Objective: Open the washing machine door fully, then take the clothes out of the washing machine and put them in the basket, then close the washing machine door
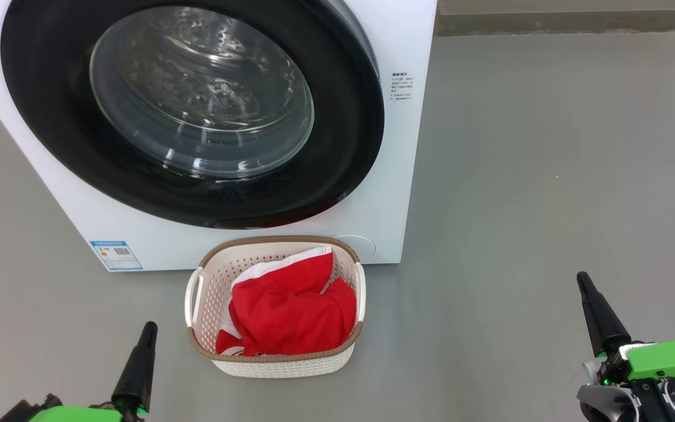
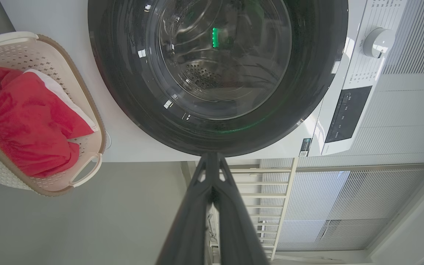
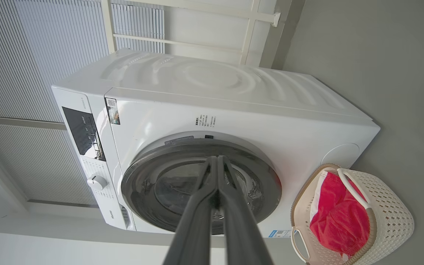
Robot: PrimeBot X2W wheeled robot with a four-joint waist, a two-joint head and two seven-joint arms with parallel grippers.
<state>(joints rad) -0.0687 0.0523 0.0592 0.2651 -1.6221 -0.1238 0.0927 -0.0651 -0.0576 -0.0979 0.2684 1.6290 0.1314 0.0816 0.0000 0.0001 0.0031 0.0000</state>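
Observation:
The white washing machine (image 1: 290,240) fills the upper left of the head view. Its round black-rimmed door (image 1: 337,158) lies flat against the front, and the steel drum shows through the glass. On the floor just before it stands the cream basket (image 1: 197,293), holding the red clothes (image 1: 290,308) with white trim. My left gripper (image 1: 149,328) sits low at the left of the basket, shut and empty. At the far right, my right gripper (image 1: 582,280) is shut too, well away from the basket. The wrist views show the door (image 2: 123,92) (image 3: 142,176), the basket (image 2: 87,92) (image 3: 392,206) and the clothes (image 2: 24,117) (image 3: 341,217).
Grey floor (image 1: 548,176) spreads wide to the machine's right, with a darker skirting strip (image 1: 572,23) at the back. A white railing (image 2: 278,191) and ribbed wall panels (image 3: 31,55) stand beside the machine. A control panel and dial (image 2: 377,40) run along its top front.

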